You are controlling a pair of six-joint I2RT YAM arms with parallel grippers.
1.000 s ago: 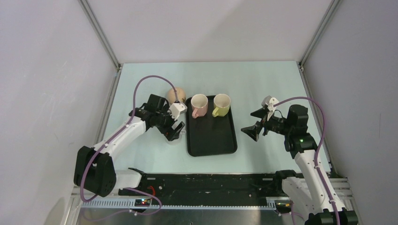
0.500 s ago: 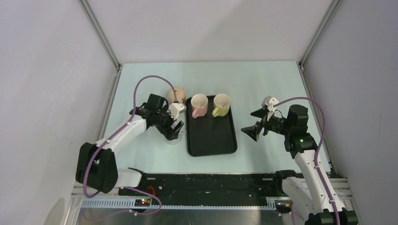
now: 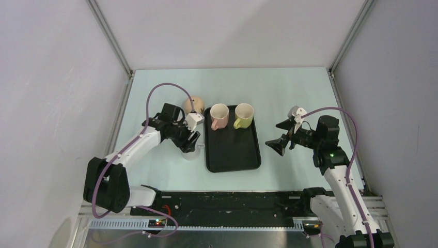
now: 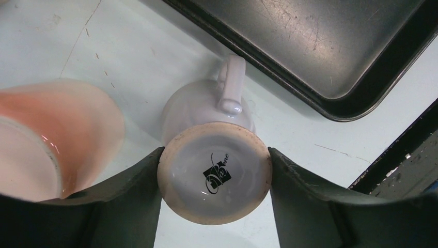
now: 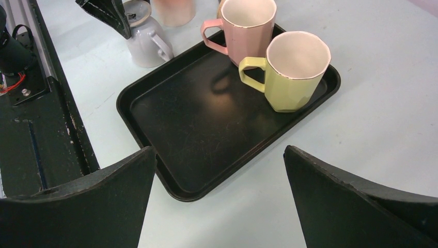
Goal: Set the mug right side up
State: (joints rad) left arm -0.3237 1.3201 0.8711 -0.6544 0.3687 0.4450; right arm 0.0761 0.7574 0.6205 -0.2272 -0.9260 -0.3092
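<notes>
Pale blue table [image 3: 289, 88] carries a black tray [image 3: 232, 150]. Right of the tray, the right gripper [image 3: 278, 135] hangs with its fingers wide apart. Just off the tray's left edge, the left gripper [image 3: 190, 142] clamps the base of the white mug [image 4: 214, 175], which stands upside down.

Four drinking vessels were counted on the worktop [image 3: 289, 93]: one white mug [image 4: 214, 178], one pink mug [image 5: 248, 28], one yellow mug [image 5: 294, 70] and one peach cup [image 4: 51, 134]. There was one black tray [image 5: 206, 129]. The claws were two: the left claw [image 3: 190, 144] and the right claw [image 5: 218, 152].
</notes>
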